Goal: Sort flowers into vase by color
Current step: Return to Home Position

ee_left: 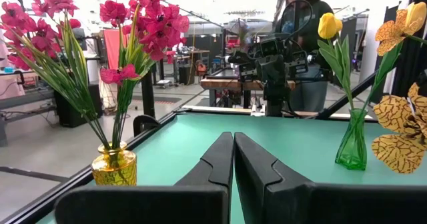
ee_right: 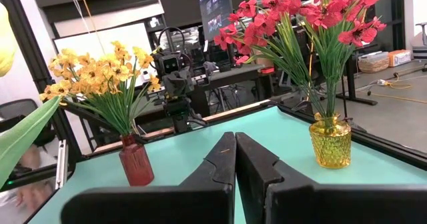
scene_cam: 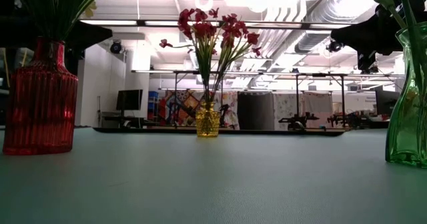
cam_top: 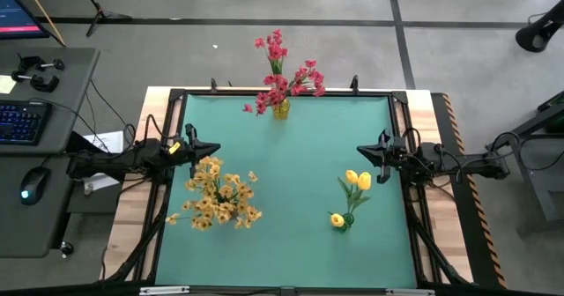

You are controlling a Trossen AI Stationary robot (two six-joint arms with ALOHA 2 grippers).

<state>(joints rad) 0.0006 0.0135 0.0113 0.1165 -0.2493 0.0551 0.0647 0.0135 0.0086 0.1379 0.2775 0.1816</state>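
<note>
Red-pink flowers (cam_top: 280, 71) stand with their stems in a yellow glass vase (cam_top: 280, 110) at the table's far edge, also seen in the low view as the vase (scene_cam: 207, 121). Orange-yellow sprays (cam_top: 218, 196) fill a red vase (scene_cam: 40, 104) at the left. Yellow tulip buds (cam_top: 357, 181) stand in a green vase (scene_cam: 407, 124) at the right. My left gripper (ee_left: 233, 151) is shut and held at the table's left edge, touching nothing. My right gripper (ee_right: 235, 152) is shut at the right edge, also free.
A desk with a keyboard (cam_top: 19, 122) and mouse (cam_top: 33, 183) stands left of the table. A person (ee_left: 303, 44) stands beyond the table's right side. Bare green tabletop (cam_top: 300, 155) lies between the three vases.
</note>
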